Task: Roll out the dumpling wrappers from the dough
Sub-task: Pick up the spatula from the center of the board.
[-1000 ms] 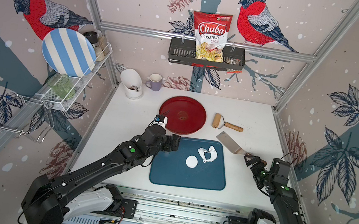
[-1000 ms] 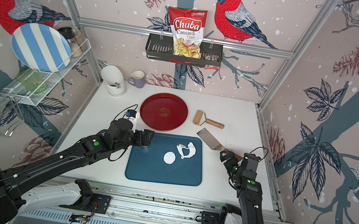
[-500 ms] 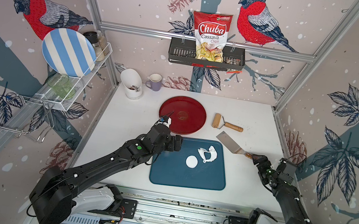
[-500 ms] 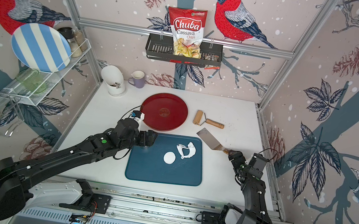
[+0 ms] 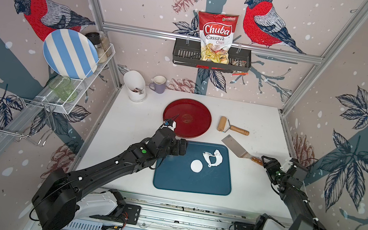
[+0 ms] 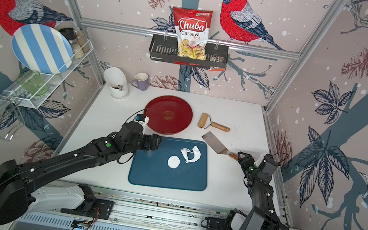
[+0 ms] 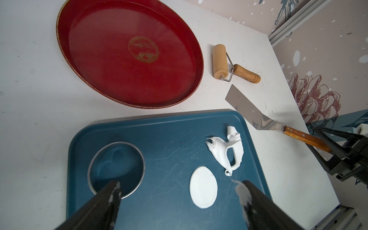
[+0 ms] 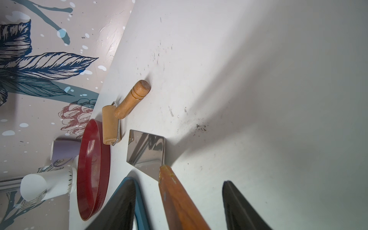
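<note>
Dough is down to a ragged, curled white scrap near the far right corner of the blue tray. Just beside it, on the side nearer the robot's base, lies one cut wrapper, a thin flat disc not touching the scrap. I judge both to be light, soft and probably tacky. The wrapper would stretch or crease if pinched, so I would slide something thin under its edge rather than grip it, while the scrap can be taken by its thicker folded part. My left hand hangs over the tray with fingers spread wide and holding nothing, white residue on the fingertips, and the metal ring cutter stands on the tray below one of them. My right hand straddles the wooden handle of the spatula on the worktop with a gap on each side, so it is not gripping yet. Room is tight there, with the side wall close behind the arm and the tray's corner just beside the blade. The roller and red plate lie beyond, and the tray's near half is open.
</note>
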Action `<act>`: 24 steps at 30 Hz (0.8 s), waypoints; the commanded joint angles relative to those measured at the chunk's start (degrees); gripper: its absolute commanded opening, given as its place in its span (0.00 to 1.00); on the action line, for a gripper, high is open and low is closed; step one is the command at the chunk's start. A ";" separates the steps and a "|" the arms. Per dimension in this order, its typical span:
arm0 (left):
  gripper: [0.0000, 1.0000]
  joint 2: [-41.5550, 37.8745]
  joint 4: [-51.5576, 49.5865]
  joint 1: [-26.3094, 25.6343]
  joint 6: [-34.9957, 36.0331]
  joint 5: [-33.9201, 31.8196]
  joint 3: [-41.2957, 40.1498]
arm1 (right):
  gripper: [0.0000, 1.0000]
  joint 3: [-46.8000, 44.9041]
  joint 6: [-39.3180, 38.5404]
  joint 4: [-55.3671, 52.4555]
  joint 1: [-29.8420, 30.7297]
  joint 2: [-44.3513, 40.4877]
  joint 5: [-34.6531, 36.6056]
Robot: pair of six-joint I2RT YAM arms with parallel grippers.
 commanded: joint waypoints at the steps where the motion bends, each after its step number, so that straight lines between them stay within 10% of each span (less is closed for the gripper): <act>1: 0.95 -0.56 2.78 0.13 -0.27 0.46 -0.46 | 0.52 -0.12 -0.90 2.14 -0.10 -0.47 -1.77; 13: 0.95 -2.76 2.36 0.13 -0.19 0.20 -1.11 | 0.01 -1.48 -1.01 1.34 -0.15 -6.21 -0.03; 24: 0.96 -4.84 3.19 0.13 0.60 -0.13 -1.07 | 0.00 0.13 1.01 1.61 -0.26 -16.77 -6.29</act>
